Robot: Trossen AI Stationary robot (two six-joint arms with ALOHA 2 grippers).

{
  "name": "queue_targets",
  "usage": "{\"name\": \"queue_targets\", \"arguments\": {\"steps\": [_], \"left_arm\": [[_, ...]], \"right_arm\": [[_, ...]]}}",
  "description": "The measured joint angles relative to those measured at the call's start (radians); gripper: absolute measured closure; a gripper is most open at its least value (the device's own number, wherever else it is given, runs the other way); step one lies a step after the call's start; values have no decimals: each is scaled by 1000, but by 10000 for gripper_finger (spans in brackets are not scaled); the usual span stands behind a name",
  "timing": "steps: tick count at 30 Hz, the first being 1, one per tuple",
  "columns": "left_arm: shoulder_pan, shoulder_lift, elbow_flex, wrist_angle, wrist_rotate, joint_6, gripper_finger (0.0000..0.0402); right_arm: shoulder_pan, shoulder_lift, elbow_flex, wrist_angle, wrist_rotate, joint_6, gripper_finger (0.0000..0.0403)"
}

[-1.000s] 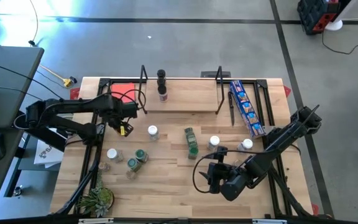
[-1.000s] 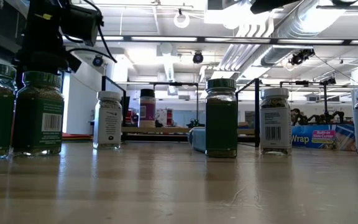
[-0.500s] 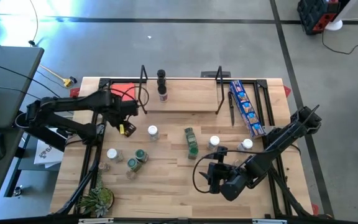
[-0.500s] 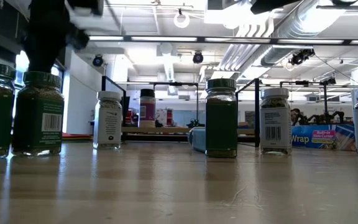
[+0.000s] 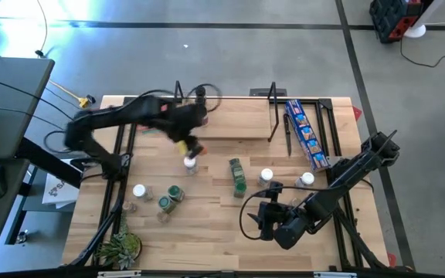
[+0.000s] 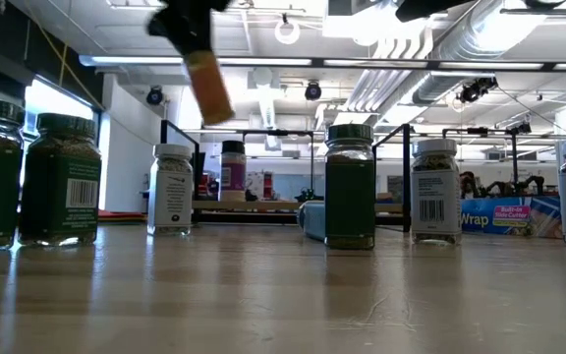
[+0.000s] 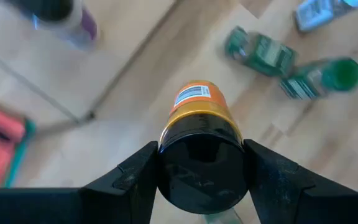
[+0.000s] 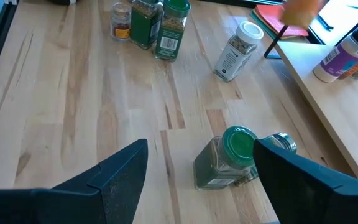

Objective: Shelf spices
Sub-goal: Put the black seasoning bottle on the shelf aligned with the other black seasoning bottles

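My left gripper is shut on an orange-labelled spice jar with a black lid, held in the air in front of the shelf. The low view shows that jar tilted high above the table. Two jars stand on the light-wood shelf board. Several more spices stand or lie on the tabletop: a white-lidded one, green ones, and a cluster near the left edge. My right gripper waits open near the table's near edge, above a green-lidded jar. My left gripper pinches the orange jar at its black-lidded end, with one finger on each side of it. The jar is lifted clear of the table. Its orange body points away from the wrist, tilted.
A long blue packet lies right of the shelf, and a flat red square lies left of it. Black metal loops stand at the shelf's ends. A small plant sits at the near left corner. Bare wood shows along the near edge.
My left arm has swung quickly from the table's left side toward the right and the far edge. It carries the orange jar in the air and is still moving just in front of the shelf. The jar now shows tilted in the low view.
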Motion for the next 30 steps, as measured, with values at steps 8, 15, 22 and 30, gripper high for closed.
{"name": "queue_targets", "arguments": {"steps": [8,15,22,30], "left_arm": [[159,288,225,-74,-42,220,208],[220,406,267,-92,-67,245,206],[232,435,267,-101,-118,246,184],[232,437,267,-96,-130,237,179]], "right_arm": [[0,0,0,-3,-23,33,116],[0,0,0,-3,-24,34,116],[11,0,0,-3,-20,33,116],[27,0,0,-3,-15,31,116]]}}
